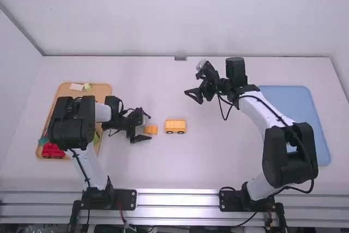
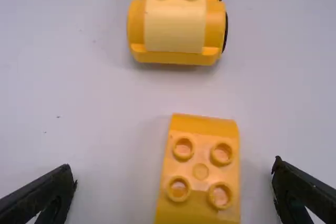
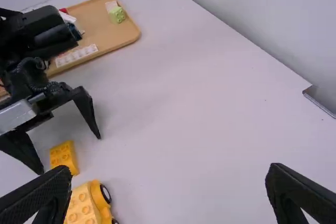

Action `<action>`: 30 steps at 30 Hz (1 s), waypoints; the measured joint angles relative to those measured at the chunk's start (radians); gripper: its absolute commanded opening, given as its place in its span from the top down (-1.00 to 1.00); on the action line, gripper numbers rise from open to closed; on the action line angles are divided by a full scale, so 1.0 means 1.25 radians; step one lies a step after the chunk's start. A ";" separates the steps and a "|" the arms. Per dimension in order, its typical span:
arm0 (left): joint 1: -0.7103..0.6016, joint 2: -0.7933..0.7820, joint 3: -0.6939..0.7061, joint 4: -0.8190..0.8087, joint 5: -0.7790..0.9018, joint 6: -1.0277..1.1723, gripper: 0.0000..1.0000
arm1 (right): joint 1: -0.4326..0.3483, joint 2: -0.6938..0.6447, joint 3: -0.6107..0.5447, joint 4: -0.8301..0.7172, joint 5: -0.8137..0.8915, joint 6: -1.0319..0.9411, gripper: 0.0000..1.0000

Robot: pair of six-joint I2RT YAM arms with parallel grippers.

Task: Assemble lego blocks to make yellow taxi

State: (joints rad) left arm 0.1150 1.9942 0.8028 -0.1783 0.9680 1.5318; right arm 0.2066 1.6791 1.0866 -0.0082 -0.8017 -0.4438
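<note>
- The white table [image 1: 218, 159] is bounded by a pale wall, with the wooden tray [image 1: 102, 89] off to my own arm's side and the blue tray [image 1: 292, 102] beyond the other arm's forearm.
- I am the left gripper [image 2: 173, 164], my two fingers spread wide with nothing held; the loose yellow block [image 2: 200, 171] sits between them, some white showing on either side, so neither finger touches it.
- That block lies flat, studs up. Its long axis runs away from my wrist, toward the wheeled yellow car [image 2: 176, 30], so my fingers face its two long sides.
- The car stands upright just past the block's far end, to the right of it in the high view, a strip of table between the two.
- I am plainly the nearer one. The right gripper [image 3: 170, 167] is parted and empty, beyond the car toward the wall, well apart from the block.
- As I judge it, the next move is to close squarely across the short width, then lift and carry toward the car; closing askew could twist the block.
</note>
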 measured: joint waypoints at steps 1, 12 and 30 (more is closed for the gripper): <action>0.000 0.000 -0.008 0.011 0.007 -0.003 -0.64 | 0.000 0.000 0.000 -0.001 0.000 -0.001 -0.97; 0.000 0.000 -0.031 0.040 0.028 -0.019 -0.04 | 0.005 0.000 0.000 -0.004 0.001 -0.001 -0.97; 0.000 -0.001 -0.018 -0.053 0.019 0.053 0.05 | -0.008 0.000 0.000 -0.017 0.050 -0.006 -0.97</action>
State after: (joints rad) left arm 0.1150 1.9934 0.7807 -0.2451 0.9913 1.5978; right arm 0.1963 1.6791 1.0866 -0.0299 -0.7395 -0.4519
